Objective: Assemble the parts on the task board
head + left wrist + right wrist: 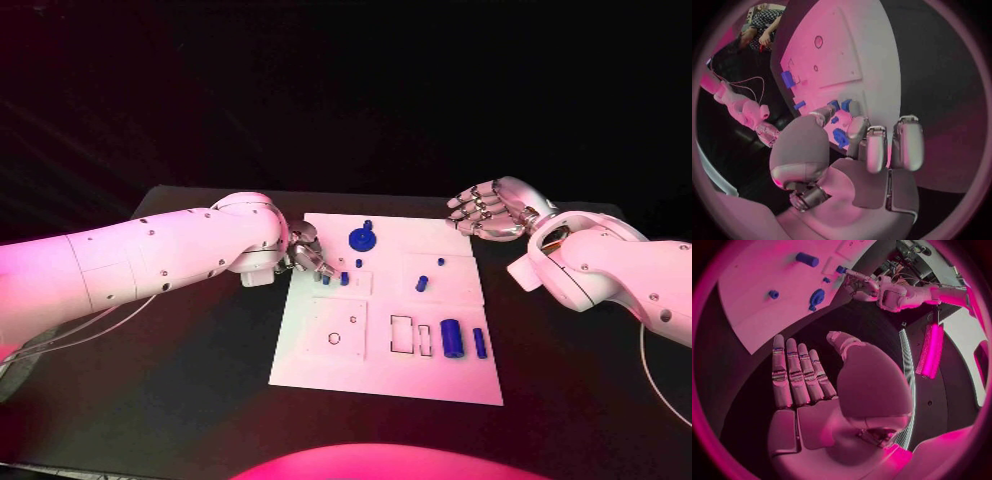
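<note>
A black table [173, 400] fills the scene, and a white task board [389, 375] lies flat at its middle.

The robot's left arm [144, 255] reaches in from nine o'clock. Its left hand [306, 255] sits at the board's left edge, at about ten o'clock on the plate. In the left wrist view the hand's fingers [856, 131] curl down over small blue parts [841, 137] on the board, with the thumb just beside them; I cannot tell whether the hand actually grips one of them.

The right arm [606, 275] comes in from three o'clock. Its right hand [488, 210] hovers off the board, near the plate's far right corner at about one o'clock, apart from every part. In the right wrist view its fingers [795, 372] lie straight and side by side, the thumb stands away from them, and the palm holds nothing.

On the board, a round blue disc [364, 239] sits toward twelve o'clock. A thick blue cylinder [453, 338] lies toward four o'clock, with a thinner blue pin [479, 343] just beside it on its right. Two outlined rectangular slots [402, 335] sit to the cylinder's left. A small blue peg [421, 284] stands near the board's centre right. A little round hole [335, 338] marks the board at about seven o'clock.
</note>
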Motion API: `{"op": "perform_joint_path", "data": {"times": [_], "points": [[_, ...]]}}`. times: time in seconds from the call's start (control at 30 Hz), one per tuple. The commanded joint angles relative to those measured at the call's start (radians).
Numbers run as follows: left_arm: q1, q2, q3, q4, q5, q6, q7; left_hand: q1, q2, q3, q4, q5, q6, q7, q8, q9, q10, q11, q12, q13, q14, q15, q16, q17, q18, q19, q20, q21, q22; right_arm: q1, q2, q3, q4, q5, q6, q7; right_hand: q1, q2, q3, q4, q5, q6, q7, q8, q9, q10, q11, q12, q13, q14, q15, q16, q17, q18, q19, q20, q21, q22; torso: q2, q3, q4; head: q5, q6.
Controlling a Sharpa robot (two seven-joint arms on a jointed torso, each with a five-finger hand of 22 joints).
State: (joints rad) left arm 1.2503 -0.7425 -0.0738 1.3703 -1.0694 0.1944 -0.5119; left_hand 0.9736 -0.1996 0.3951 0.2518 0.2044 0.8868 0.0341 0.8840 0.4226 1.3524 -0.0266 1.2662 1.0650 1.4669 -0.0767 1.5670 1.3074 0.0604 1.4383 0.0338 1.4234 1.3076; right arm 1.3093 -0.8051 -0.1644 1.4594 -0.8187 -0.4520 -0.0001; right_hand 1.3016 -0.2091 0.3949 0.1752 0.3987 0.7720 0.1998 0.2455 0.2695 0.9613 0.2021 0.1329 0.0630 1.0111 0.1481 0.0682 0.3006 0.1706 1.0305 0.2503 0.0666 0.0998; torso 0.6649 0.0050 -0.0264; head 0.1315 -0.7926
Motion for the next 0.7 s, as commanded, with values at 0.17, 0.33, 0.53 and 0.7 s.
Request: {"op": "perform_joint_path", "data": {"times": [0.17, 0.33, 0.53, 0.7], "points": [[0.000, -0.009, 0.008, 0.014, 0.027, -0.038, 0.011, 0.019, -0.004, -0.019, 0.030, -0.019, -0.003, 0.007, 0.002, -0.003, -0.010, 0.000, -0.009, -0.005, 0.098, -0.002, -0.006, 0.244, -0.001, -0.006, -0.001, -0.006, 0.006, 0.000, 0.000, 0.000, 0.000, -0.003, 0.011, 0.013, -0.003, 0.009, 0.001, -0.005, 0.005, 0.009, 0.064, -0.006, -0.001, 0.006, -0.001, -0.003, 0.000, 0.005, 0.003, -0.003, -0.001, 0.012, 0.007, 0.001, 0.000, -0.001, 0.000, 0.0003, -0.0004, 0.000, 0.001], [0.000, -0.023, 0.018, 0.024, 0.048, -0.049, 0.014, 0.049, 0.007, -0.027, 0.034, -0.017, -0.015, 0.010, -0.001, -0.007, -0.026, 0.002, -0.027, -0.031, 0.094, -0.001, -0.013, 0.230, 0.003, -0.017, -0.001, -0.019, -0.013, -0.001, 0.000, 0.000, 0.000, -0.003, 0.011, 0.013, -0.003, 0.009, 0.001, -0.005, 0.005, 0.009, 0.064, -0.006, -0.001, 0.006, -0.001, -0.003, 0.000, 0.005, 0.003, -0.003, -0.001, 0.012, 0.007, 0.001, 0.000, -0.001, 0.000, 0.0001, -0.0010, 0.000, 0.002], [0.001, -0.038, 0.025, 0.034, 0.076, -0.050, 0.020, 0.109, 0.027, -0.023, 0.030, -0.001, -0.038, 0.019, -0.009, -0.014, -0.056, 0.010, -0.057, -0.076, 0.089, 0.005, -0.022, 0.214, 0.008, -0.030, 0.004, -0.035, -0.036, -0.001, 0.000, 0.000, -0.001, -0.003, 0.011, 0.013, -0.003, 0.009, 0.001, -0.005, 0.005, 0.009, 0.064, -0.006, -0.001, 0.006, -0.001, -0.003, 0.000, 0.005, 0.003, -0.003, -0.001, 0.012, 0.007, 0.001, 0.000, -0.001, -0.001, 0.0013, 0.0008, 0.000, 0.002], [0.001, -0.043, 0.027, 0.040, 0.087, -0.049, 0.023, 0.133, 0.029, -0.015, 0.033, 0.001, -0.056, 0.026, -0.022, -0.023, -0.075, 0.016, -0.076, -0.105, 0.086, 0.009, -0.028, 0.202, 0.012, -0.040, 0.008, -0.048, -0.053, -0.001, 0.000, 0.000, -0.001, -0.003, 0.012, 0.013, -0.003, 0.009, 0.001, -0.005, 0.005, 0.009, 0.064, -0.006, -0.001, 0.006, -0.001, -0.003, 0.000, 0.005, 0.003, -0.003, -0.001, 0.012, 0.007, 0.001, 0.000, -0.001, 0.000, 0.0007, 0.0005, 0.002, 0.002]]}}
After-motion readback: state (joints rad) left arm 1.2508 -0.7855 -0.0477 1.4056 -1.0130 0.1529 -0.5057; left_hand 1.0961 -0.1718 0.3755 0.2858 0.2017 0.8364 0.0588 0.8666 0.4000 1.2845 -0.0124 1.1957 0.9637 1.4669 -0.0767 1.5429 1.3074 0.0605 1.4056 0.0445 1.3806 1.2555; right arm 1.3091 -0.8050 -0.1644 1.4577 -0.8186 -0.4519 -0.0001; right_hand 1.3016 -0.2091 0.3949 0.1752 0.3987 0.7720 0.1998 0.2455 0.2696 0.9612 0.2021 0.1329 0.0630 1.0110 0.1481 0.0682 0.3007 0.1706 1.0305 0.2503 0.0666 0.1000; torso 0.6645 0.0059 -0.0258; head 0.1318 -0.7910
